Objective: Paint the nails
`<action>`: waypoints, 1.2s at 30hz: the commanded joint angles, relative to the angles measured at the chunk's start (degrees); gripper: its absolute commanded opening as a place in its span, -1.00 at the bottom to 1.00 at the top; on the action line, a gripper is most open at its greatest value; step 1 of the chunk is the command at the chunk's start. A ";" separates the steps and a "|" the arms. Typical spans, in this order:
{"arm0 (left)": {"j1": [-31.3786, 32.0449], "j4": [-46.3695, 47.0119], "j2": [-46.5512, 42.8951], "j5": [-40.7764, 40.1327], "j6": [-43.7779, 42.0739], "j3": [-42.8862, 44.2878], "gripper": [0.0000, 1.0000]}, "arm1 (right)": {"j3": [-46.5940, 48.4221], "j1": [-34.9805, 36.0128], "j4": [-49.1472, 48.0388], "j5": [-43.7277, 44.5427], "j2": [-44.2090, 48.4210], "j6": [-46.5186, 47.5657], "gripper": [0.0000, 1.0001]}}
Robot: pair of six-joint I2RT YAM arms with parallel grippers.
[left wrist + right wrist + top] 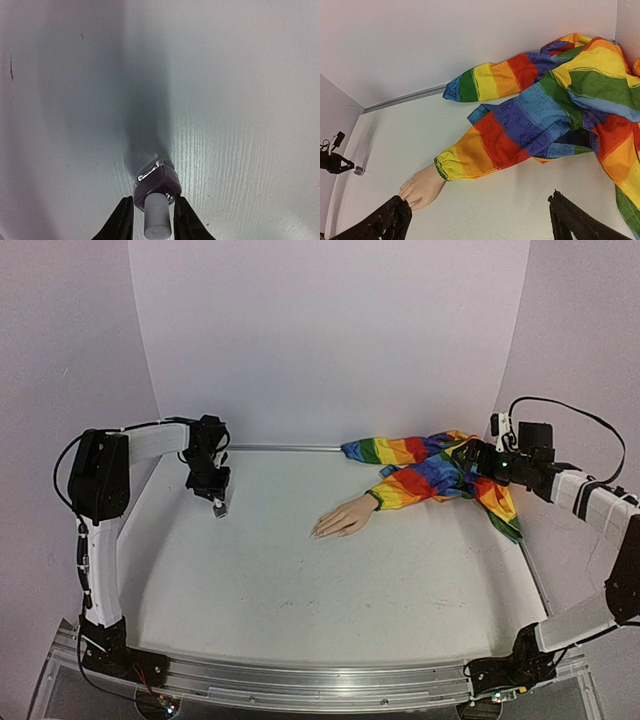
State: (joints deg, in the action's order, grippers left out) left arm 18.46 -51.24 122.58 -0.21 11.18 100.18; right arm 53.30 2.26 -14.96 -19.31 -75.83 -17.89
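The pale mannequin hand (345, 518) lies palm down mid-table, fingertips pointing left. Its nails (318, 532) are too small to make out, and no dark one shows. The rainbow-striped sleeve (415, 483) runs back to the right. In the right wrist view the hand (422, 186) shows with its fingertips behind my left finger. The small dark polish bottle (157, 181) with a white cap (157, 216) stands on the table at the far left (220, 510). My left gripper (153, 201) straddles the cap with narrow gaps. My right gripper (480, 220) is wide open and empty above the sleeve (472, 456).
The rest of the rainbow garment (490, 490) is bunched at the back right, against the right wall. White walls close the table at the back and sides. A metal rail (320, 680) runs along the near edge between the arm bases.
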 commanded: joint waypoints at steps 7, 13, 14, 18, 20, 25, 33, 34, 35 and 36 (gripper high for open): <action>0.53 -2.55 1.25 -1.00 -1.29 4.70 -0.44 | 2.24 -0.33 -0.60 -1.08 0.86 0.31 0.97; 0.78 -3.13 1.51 -1.15 -1.42 4.59 -0.46 | 2.25 -0.33 -0.60 -1.20 0.95 0.22 0.97; 0.79 -3.17 1.52 -1.30 -1.38 4.47 -0.50 | 2.25 -0.33 -0.60 -1.17 0.95 0.15 0.97; 0.96 -3.29 1.08 -2.03 -1.51 4.28 -0.60 | 2.25 -0.32 -0.60 -1.39 1.13 0.05 0.97; 0.97 -3.44 0.99 -2.05 -1.51 4.18 -0.67 | 2.29 -0.28 -0.60 -1.33 1.11 0.13 0.97; 1.29 -3.69 -0.84 -1.91 -1.51 3.29 -0.85 | 2.31 -0.33 -0.40 0.75 0.79 0.59 0.97; 2.02 -5.71 -9.79 11.88 -0.39 2.46 -1.00 | 0.86 1.50 -4.30 -9.71 -2.58 5.44 0.97; 2.16 -5.82 -10.94 15.18 0.45 2.06 -1.00 | 0.65 2.68 -5.62 -11.23 -3.28 5.80 0.96; 2.50 -6.02 -11.89 18.42 1.01 1.80 -1.00 | 0.63 4.51 -7.56 -12.82 -3.98 6.47 0.97; 2.99 -6.09 -12.96 21.22 1.44 1.49 -1.00 | 0.91 6.76 -8.69 -13.90 -5.02 7.26 0.97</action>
State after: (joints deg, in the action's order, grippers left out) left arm 20.05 -56.16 118.52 7.51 10.70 101.43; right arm 53.30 3.46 -16.64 -24.80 -78.35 -14.17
